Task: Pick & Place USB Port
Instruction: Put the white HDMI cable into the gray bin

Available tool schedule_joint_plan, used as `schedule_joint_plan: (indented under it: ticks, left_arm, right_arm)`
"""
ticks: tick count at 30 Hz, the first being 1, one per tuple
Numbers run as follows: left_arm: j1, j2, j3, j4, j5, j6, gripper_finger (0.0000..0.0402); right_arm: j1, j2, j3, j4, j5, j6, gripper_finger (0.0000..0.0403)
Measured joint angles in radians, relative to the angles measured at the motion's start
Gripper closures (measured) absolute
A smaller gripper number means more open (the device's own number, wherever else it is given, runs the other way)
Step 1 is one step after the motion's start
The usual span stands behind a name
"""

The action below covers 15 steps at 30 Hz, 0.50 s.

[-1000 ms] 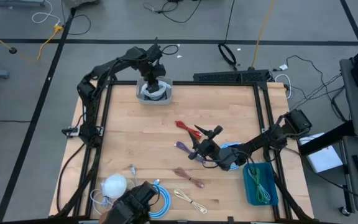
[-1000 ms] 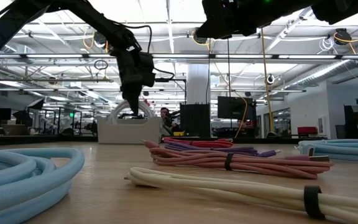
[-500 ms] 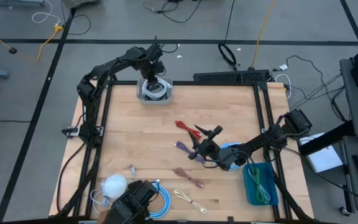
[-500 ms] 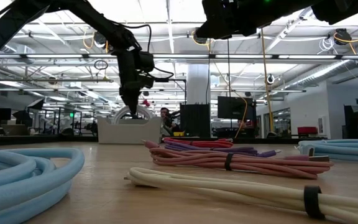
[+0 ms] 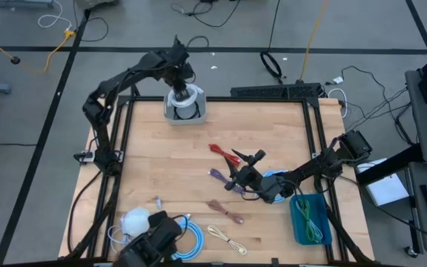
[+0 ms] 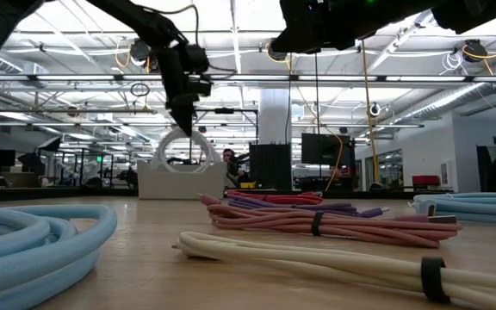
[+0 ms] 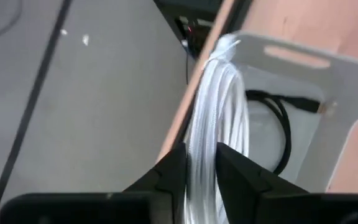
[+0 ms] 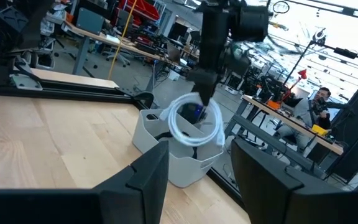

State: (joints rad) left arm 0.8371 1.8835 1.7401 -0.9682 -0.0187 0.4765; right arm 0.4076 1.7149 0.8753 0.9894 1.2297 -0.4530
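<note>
Wooden table (image 5: 161, 163), cables scattered near front. Left gripper (image 5: 181, 83) over white bin (image 5: 184, 113) at far edge, clamped on white cable coil (image 6: 184, 148) hanging above bin. Right gripper (image 5: 236, 180) mid-table above purple cable (image 5: 218, 175), fingers apart, empty.

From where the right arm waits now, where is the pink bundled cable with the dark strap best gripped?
Grip the pink bundled cable across its middle, near the dark strap, from straight above. It lies flat on the wooden table, strands bunched narrow there. The right gripper, open, hovers close by.
</note>
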Motion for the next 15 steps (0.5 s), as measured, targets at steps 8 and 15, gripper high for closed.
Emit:
schedule_joint_plan:
  ticks: [8,15]
  left_arm:
    - [0.0,-0.028,0.0,-0.059,0.093,0.018,0.0363]
    - [0.001,-0.027,0.0,-0.14,0.203,0.082,0.0363]
  right_arm:
    - [0.0,0.0,0.0,0.0,0.0,0.0,0.0238]
    - [0.0,0.0,0.0,0.0,0.0,0.004,0.0237]
